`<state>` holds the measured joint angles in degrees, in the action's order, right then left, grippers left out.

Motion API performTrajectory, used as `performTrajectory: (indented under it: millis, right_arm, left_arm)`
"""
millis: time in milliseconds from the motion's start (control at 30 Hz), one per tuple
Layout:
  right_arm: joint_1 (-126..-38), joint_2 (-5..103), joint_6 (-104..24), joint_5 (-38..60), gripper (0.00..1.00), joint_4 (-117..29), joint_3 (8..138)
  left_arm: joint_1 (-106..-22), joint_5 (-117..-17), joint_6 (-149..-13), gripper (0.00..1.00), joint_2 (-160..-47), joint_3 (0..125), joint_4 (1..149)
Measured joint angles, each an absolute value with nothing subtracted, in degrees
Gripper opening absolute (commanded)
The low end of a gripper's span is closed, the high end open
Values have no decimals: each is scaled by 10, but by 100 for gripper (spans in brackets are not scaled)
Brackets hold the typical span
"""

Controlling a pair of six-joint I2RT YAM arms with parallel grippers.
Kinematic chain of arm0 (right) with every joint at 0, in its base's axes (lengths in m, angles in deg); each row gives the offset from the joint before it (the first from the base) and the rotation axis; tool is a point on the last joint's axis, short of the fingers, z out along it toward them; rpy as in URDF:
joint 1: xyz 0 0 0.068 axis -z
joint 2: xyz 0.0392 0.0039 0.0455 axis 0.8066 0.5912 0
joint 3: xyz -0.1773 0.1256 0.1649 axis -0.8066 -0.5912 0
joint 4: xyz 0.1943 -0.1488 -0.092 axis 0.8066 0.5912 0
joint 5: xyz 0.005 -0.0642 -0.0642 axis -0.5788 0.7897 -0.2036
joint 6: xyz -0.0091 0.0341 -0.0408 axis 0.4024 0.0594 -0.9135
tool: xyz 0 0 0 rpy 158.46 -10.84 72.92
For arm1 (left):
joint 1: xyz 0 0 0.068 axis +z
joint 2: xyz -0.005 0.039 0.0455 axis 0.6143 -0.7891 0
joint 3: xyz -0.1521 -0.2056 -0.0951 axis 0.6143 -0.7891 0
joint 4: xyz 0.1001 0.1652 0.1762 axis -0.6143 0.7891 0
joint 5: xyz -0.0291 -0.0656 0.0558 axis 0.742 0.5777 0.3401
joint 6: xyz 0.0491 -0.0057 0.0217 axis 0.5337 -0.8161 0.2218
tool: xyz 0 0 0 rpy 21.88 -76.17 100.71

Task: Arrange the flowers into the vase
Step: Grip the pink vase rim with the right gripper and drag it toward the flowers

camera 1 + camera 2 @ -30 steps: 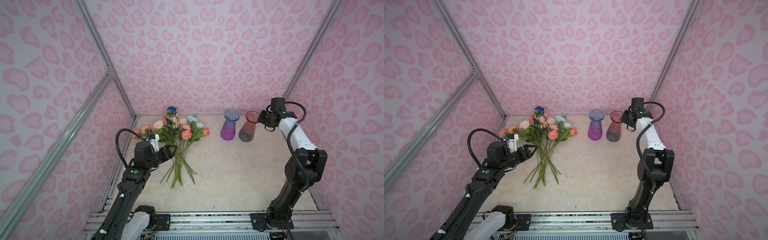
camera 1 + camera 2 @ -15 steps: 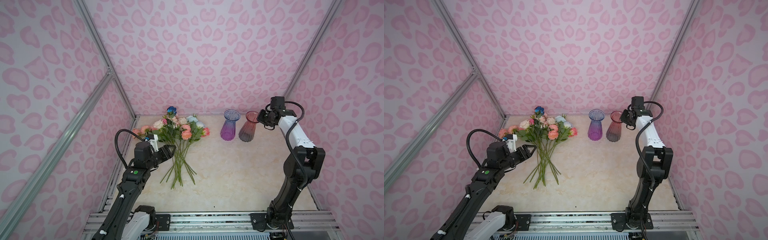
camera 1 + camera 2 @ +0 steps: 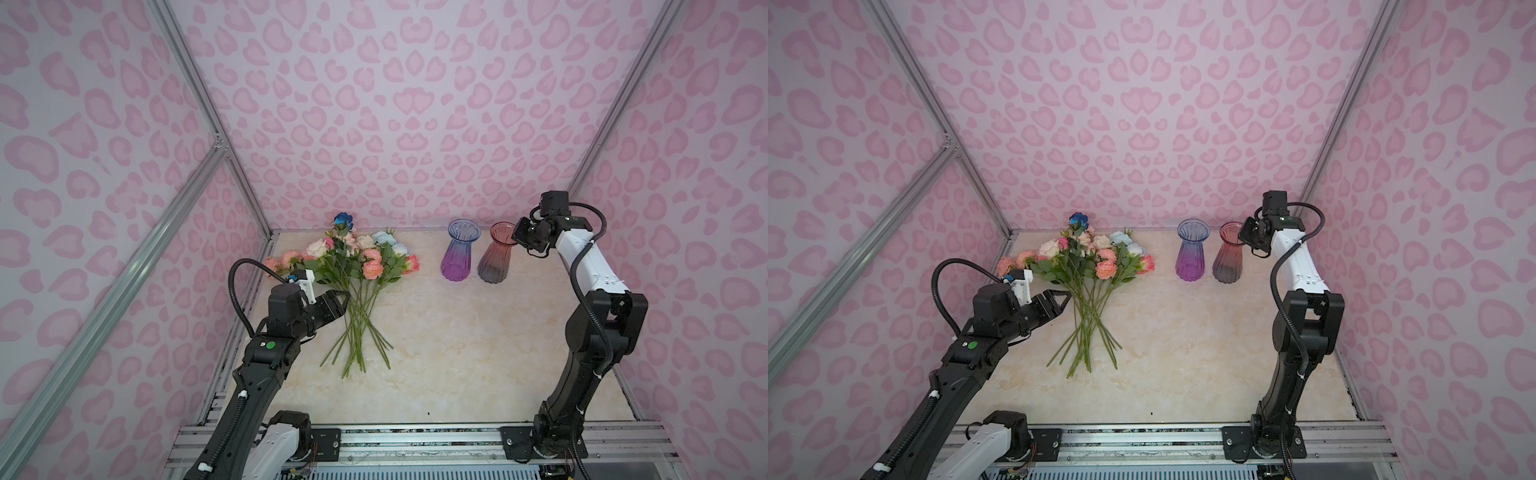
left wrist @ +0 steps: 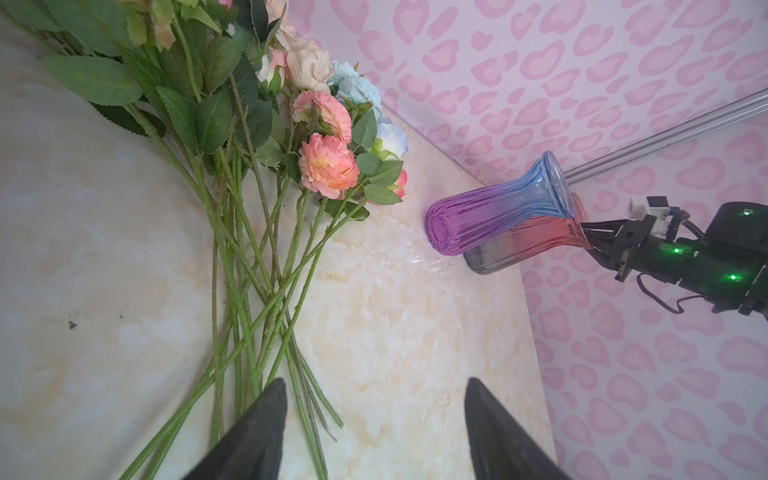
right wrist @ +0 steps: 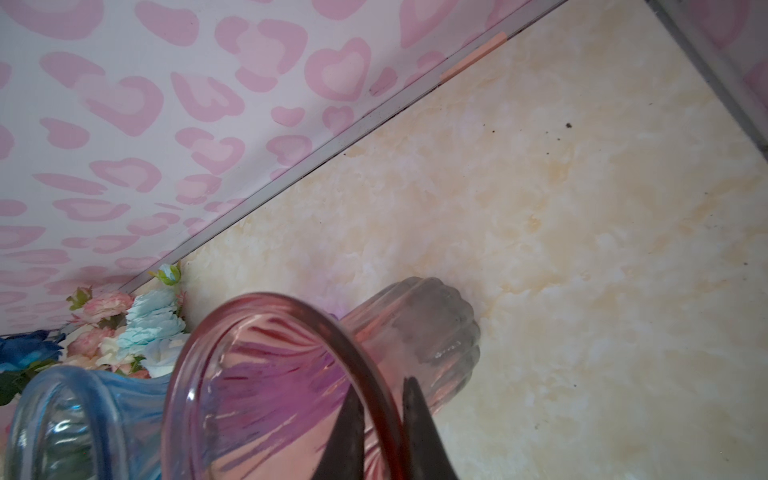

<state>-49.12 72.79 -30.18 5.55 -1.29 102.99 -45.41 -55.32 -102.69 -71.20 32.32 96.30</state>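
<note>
Pink glass vase (image 3: 496, 259): ribbed, grey toward the foot; upright on the bench (image 3: 457, 353), just beside the purple vase (image 3: 459, 255), on its side away from the flowers; whether the two touch cannot be told. Contents: no stems; one finger of the right jaws dips inside the mouth.
Purple vase: ribbed glass, blue at the flared top; upright near the back wall (image 3: 395, 124). Contents: empty.
Flowers (image 3: 357, 266): one loose bunch lying flat on the bench, apart from the purple vase, on its side away from the pink glass vase; pink, peach, cream and pale blue heads toward the back wall, one deep blue head (image 3: 343, 220) farthest back; green stems (image 3: 357, 332) crossed and fanned toward the front.
Right jaws: on the right arm (image 3: 586, 262); closed on the rim (image 5: 291, 307) of the pink glass vase, one finger inside, one outside.
Left jaws: on the left arm (image 3: 266, 361); spread wide, holding nothing; beyond the flowers from the purple vase, tips just beside the stems.
</note>
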Motion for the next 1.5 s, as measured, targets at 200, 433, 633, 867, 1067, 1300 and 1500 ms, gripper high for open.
performTrajectory:
  millis: [200,433,633,867,1067,1300,1500]
  right_arm:
    - [-490,728,-302,52,3,-5,1035]
    - [-491,715,-311,52,0,2,1024]
    - [-490,691,-317,67,0,18,1009]
    - [-489,653,-316,62,0,29,978]
    - [-487,609,-310,45,0,22,940]
    - [-489,536,-297,20,0,5,855]
    - [-511,463,-297,-2,0,7,778]
  left_arm:
    - [-454,-553,-1027,69,-711,325,965]
    - [-454,-553,-1027,69,-707,325,965]
    - [-454,-553,-1027,69,-707,326,966]
    - [-454,-553,-1027,69,-707,328,966]
    - [-454,-553,-1027,69,-707,330,966]
    - [-454,-553,-1027,69,-707,332,966]
    - [-454,-553,-1028,69,-704,333,968]
